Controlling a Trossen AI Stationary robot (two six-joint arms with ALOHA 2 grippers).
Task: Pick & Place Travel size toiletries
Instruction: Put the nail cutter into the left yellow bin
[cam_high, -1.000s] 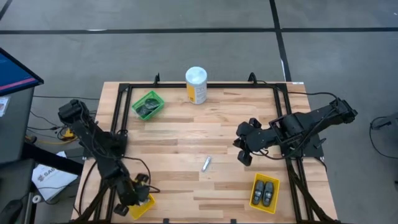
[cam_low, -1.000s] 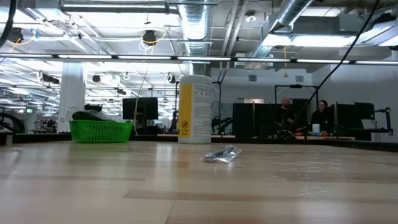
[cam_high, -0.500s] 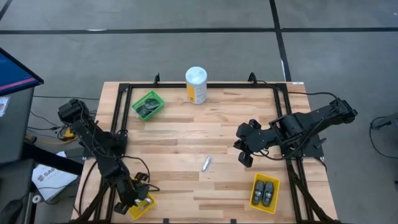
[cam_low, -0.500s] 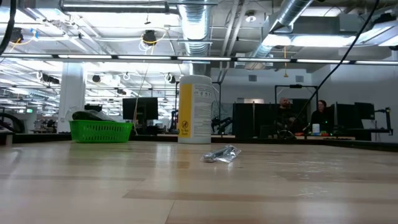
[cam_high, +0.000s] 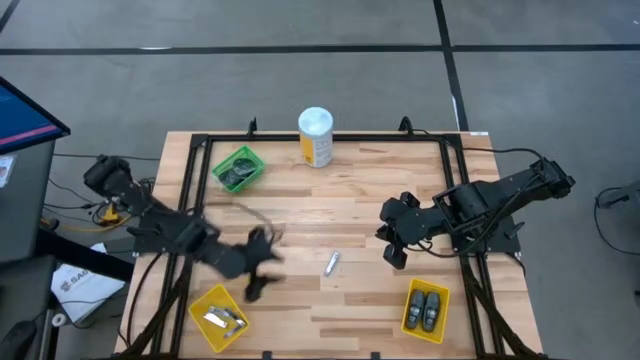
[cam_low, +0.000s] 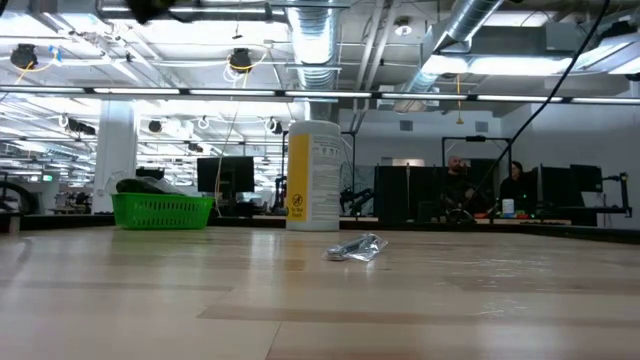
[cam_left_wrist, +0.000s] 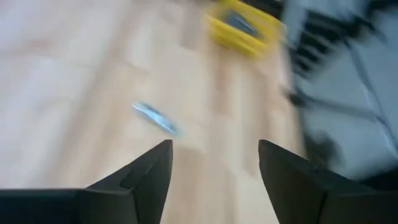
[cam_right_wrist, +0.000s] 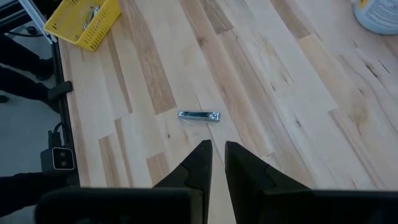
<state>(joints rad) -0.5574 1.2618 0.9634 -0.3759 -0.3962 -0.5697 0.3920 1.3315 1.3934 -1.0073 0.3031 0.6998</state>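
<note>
One silver nail clipper lies flat on the wood near the table's middle; it also shows in the low view (cam_low: 357, 248). My left gripper (cam_high: 262, 265) hovers open just left of it, nothing between its fingers (cam_left_wrist: 214, 146); the clipper (cam_left_wrist: 155, 118) lies ahead of it. More silver nail clippers lie in the near-left yellow bin (cam_high: 218, 318). Two dark oval pods sit in the near-right yellow bin (cam_high: 425, 308). Dark discs fill the green bin (cam_high: 238, 168). My right gripper (cam_high: 392, 245) waits shut, right of the clipper (cam_right_wrist: 199, 116).
A tall white-and-yellow canister (cam_high: 316, 137) stands upright at the far edge, right of the green bin. A black frame (cam_high: 330, 140) runs along the table's far and side edges. Bare wood lies between the bins. People sit in the room beyond the table (cam_low: 490, 190).
My left gripper has left the near-left yellow bin and swung fast toward the table's middle, ending just left of the lone silver nail clipper. The silver nail clippers in that bin now show uncovered. The lone clipper has not moved.
</note>
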